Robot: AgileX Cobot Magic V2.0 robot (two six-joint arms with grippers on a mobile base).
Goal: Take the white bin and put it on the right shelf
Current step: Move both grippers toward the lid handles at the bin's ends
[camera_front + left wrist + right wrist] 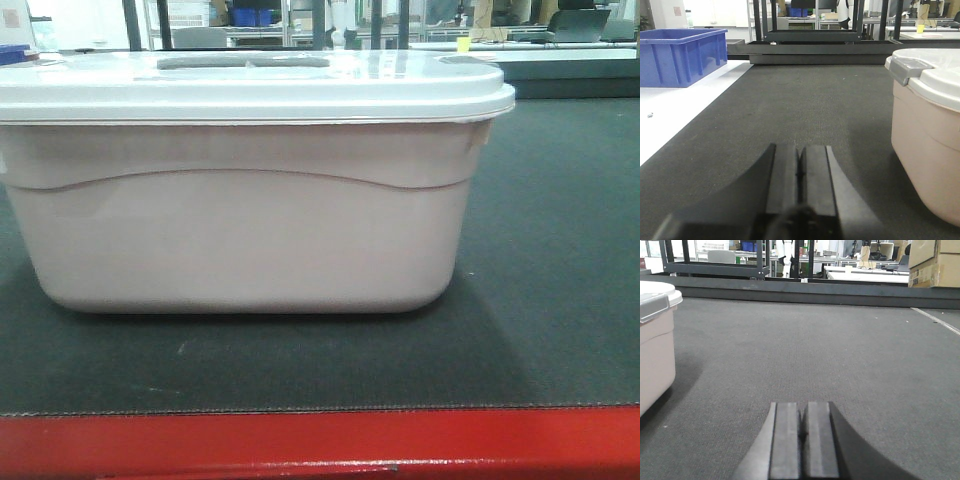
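Note:
The white bin [240, 230] is a large pale pinkish tub with a white lid and grey recessed handle. It sits on the dark mat, filling the front view. It shows at the right edge of the left wrist view [927, 135] and at the left edge of the right wrist view [655, 345]. My left gripper [800, 152] is shut and empty, low over the mat, left of the bin. My right gripper [803, 407] is shut and empty, low over the mat, right of the bin. The right shelf is out of view.
A blue bin [682, 55] stands on a white surface at the far left. The dark mat [560, 250] has a red front edge [320, 440]. Black frames [810, 35] stand behind the mat. Cardboard boxes [935, 262] sit at the far right.

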